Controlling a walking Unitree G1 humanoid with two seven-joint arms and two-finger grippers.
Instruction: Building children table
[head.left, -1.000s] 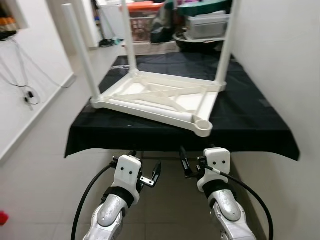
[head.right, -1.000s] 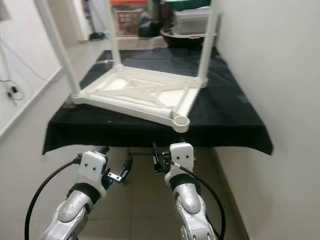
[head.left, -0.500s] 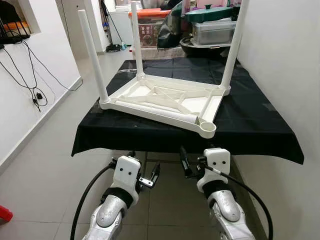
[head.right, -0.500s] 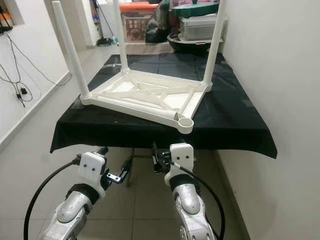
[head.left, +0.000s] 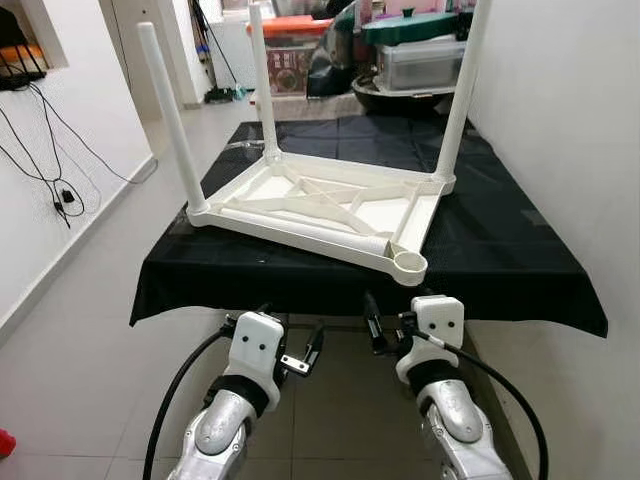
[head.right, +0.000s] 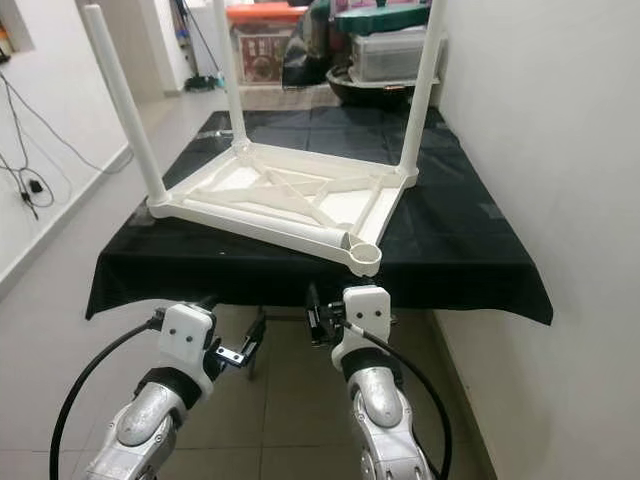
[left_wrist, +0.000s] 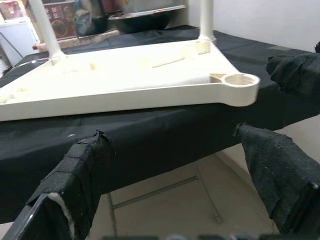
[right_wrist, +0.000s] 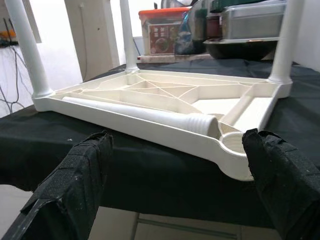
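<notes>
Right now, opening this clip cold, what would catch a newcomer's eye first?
The white children's table lies upside down on a black-draped worktable, with three legs standing up and the near right corner socket empty. The fourth leg lies loose inside the upturned frame along its near edge. Just in front of the cloth's front edge the left gripper and right gripper hang with fingers apart, holding nothing.
</notes>
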